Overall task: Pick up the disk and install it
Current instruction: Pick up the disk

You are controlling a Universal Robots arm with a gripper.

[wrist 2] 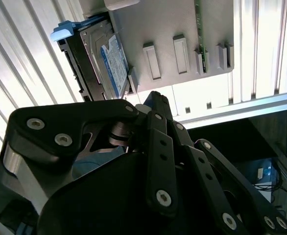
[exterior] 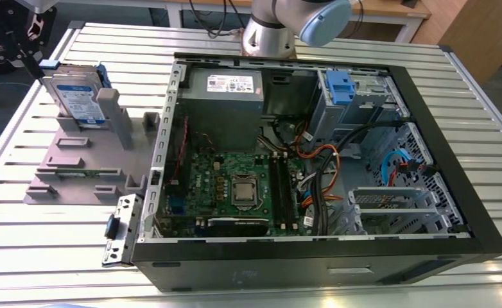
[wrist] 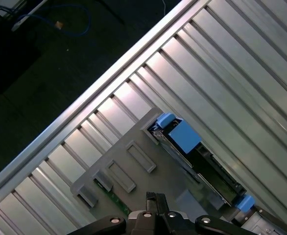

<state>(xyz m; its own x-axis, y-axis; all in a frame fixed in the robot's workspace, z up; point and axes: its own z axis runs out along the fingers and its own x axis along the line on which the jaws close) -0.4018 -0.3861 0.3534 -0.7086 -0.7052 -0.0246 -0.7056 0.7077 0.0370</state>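
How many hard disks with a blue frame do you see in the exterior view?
1. The disk stands upright in the grey holder, at the exterior view's left of the open computer case. The case's drive bays may hide others.

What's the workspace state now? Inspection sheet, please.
Surface: ribbed aluminium table, carrying a grey plastic fixture and an open black computer case.
Job's things: silver-grey hard drive with a white-and-blue label in a blue bracket, standing on edge in the fixture; not installed.
Clutter: silver metal bracket beside the case's corner.
Grippers: black gripper hovers above the fixture, close to the drive, apart from it.
Cables: orange and black wires and a blue cable inside the case.
Surroundings: wooden desk behind the table; dark floor.
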